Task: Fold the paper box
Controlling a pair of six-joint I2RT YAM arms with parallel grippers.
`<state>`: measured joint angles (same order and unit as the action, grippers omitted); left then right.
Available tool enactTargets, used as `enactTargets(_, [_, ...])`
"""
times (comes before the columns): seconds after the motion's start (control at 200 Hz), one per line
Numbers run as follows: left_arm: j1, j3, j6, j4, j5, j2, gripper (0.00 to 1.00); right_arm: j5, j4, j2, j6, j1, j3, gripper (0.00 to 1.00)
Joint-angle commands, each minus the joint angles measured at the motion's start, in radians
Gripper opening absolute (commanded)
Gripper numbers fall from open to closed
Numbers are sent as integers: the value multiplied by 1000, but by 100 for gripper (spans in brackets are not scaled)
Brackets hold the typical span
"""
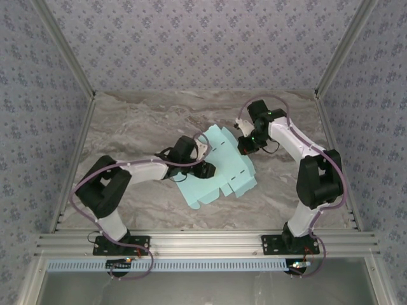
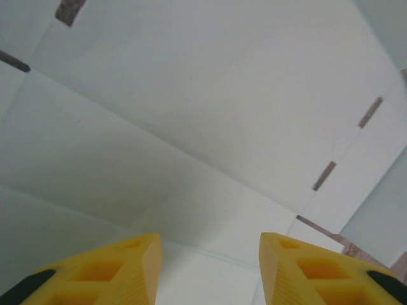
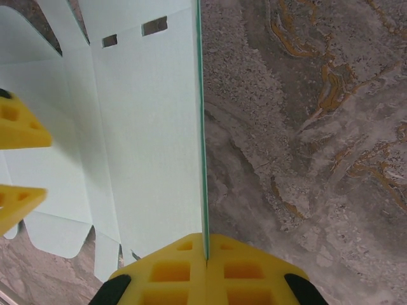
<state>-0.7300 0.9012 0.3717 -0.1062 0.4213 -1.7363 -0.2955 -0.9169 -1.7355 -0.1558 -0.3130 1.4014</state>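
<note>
The left pincer (image 2: 210, 244) hovers over the left part of the flat, pale turquoise die-cut paper box (image 1: 219, 168), its yellow fingers spread with nothing between them. The sheet lies skewed in the middle of the grey marbled counter (image 1: 127, 127). At the box's far-right edge, the right pincer (image 3: 205, 240) is pressed together on the thin card, so the fold probably hinges between the two, with the right arm holding nearly still.

The grey marbled counter (image 1: 127, 127) carries the box (image 1: 219, 173), an unfolded pale blue sheet. It lies between the left end effector (image 1: 206, 164) and the right end effector (image 1: 243, 147).
</note>
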Motion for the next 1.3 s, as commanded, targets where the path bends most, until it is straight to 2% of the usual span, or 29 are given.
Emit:
enactTargets(0.0, [-7,48,-2,-76,7,-37,43,19,-26,-15,6,7,32,0])
enactTargets(0.4, [-30,52,88,-209,33,-201,40,-7,4,-6,28,-6,33,0])
enactTargets(0.655, [-88,54,198,-358,-8,-304,39,-11,47,38,82,-58,22,0])
enactTargets(0.834, [-103,42,260,-456,-34,-327,39,90,53,74,71,-81,5,0])
enactTargets(0.979, [-103,45,246,-448,-36,-319,41,182,63,102,39,-125,2,0])
enactTargets(1.149, [-103,35,237,-446,-45,-293,44,353,97,116,57,-210,-7,0])
enactTargets(1.294, [-92,5,238,-455,-55,-247,46,452,130,136,71,-254,-30,0])
